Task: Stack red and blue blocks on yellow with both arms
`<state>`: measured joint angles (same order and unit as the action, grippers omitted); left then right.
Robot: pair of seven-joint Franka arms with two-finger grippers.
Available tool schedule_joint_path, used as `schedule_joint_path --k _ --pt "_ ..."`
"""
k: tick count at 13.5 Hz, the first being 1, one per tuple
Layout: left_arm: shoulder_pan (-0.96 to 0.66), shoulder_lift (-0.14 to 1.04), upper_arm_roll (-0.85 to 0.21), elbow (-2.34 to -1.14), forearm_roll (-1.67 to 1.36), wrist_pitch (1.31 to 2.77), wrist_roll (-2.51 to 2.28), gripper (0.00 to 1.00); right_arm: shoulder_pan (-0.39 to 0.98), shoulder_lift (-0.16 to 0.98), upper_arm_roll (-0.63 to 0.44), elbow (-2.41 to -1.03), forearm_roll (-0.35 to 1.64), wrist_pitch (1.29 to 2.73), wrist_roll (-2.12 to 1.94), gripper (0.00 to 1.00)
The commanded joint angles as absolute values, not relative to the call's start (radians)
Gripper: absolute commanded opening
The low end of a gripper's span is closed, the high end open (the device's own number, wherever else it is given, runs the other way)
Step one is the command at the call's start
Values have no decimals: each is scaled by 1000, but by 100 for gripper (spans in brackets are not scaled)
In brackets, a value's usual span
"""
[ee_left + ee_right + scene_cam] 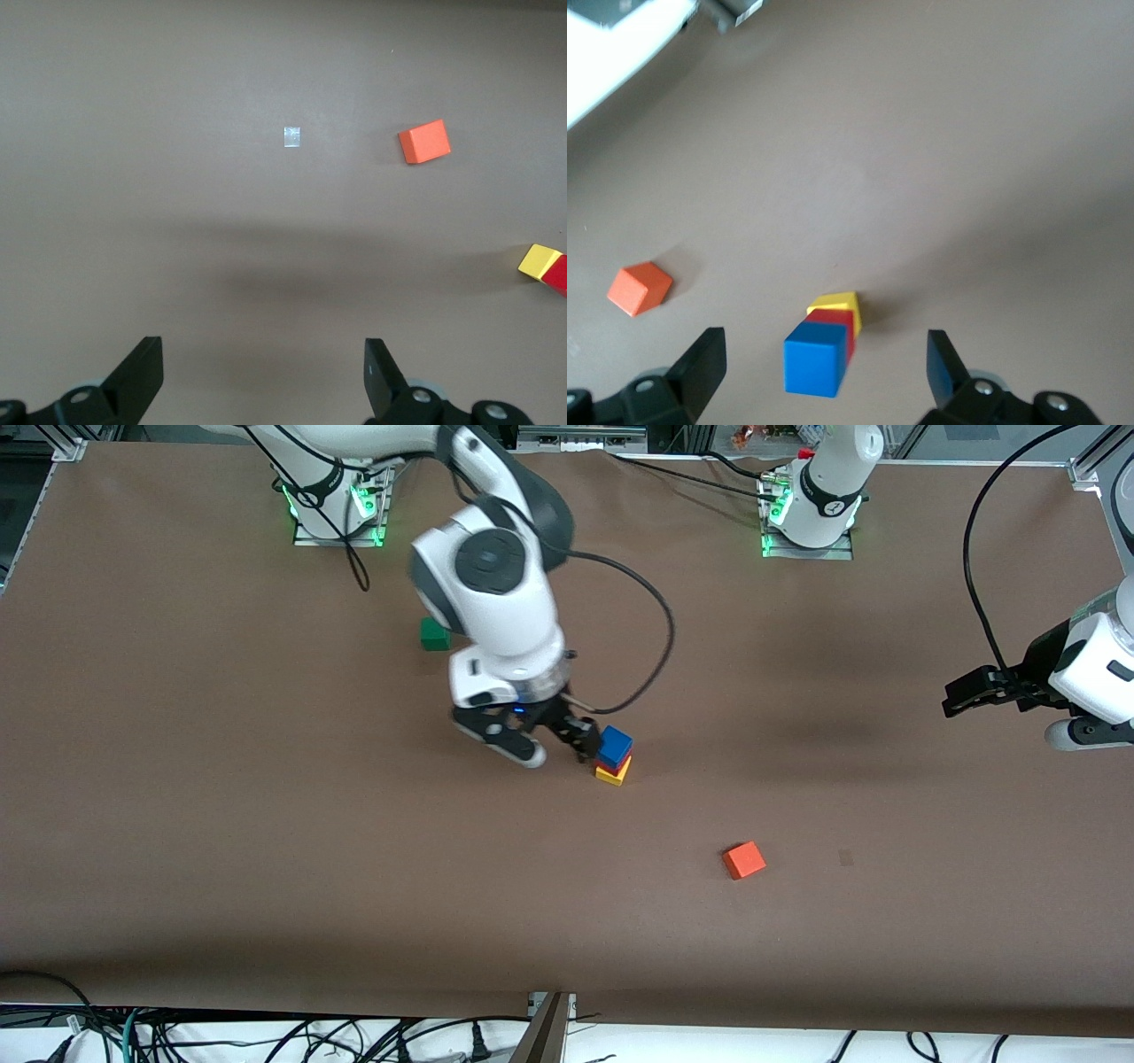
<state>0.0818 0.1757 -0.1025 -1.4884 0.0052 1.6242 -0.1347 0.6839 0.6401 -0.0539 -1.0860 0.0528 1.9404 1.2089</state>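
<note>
The stack looks complete: blue cube (615, 745) on red cube (611, 763) on yellow cube (613, 772), mid-surface; right end effector (824, 372) spread apart well above the blue, apparently released; left end effector (264, 376) waits apart, empty.

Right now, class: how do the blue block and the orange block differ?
The blue block tops a stack, resting on the red block above the yellow block; the orange block lies alone on the table. Blue sits well below the open right gripper; orange sits nearer the front camera. Both are cubes of equal size.
</note>
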Motion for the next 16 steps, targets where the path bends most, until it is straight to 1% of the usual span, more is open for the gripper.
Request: schedule_joint_path --k 1,4,5,6,8,10,11,13,16 --pt "87 190 -104 -1460 -6 1617 -123 100 585 534 -41 -1117 123 1792 1021 100" --pt "87 190 -104 -1460 -6 1617 -123 100 473 439 -51 -1120 152 1581 807 100" --pt "87 190 -104 -1460 -6 1617 -123 100 409 387 -48 -1143 185 1524 746 100" --pt "87 190 -104 -1460 -6 1617 -123 100 364 336 -48 -1188 204 1496 659 100" --pt "87 190 -104 -1459 -6 1617 -123 100 292 159 -46 -1380 184 1489 444 100" --pt "87 190 -104 -1460 -6 1617 -123 100 264 4 -45 -1541 91 1506 349 100" --pt "87 190 -104 -1460 -6 1617 -123 100 261 -56 -46 -1604 71 1517 315 100" --pt "87 190 -104 -1460 -8 1617 -123 100 261 -100 -58 -1657 32 1525 243 100" --pt "86 190 -104 -1460 -8 1617 -123 100 259 -92 -83 -1646 6 1528 120 100"
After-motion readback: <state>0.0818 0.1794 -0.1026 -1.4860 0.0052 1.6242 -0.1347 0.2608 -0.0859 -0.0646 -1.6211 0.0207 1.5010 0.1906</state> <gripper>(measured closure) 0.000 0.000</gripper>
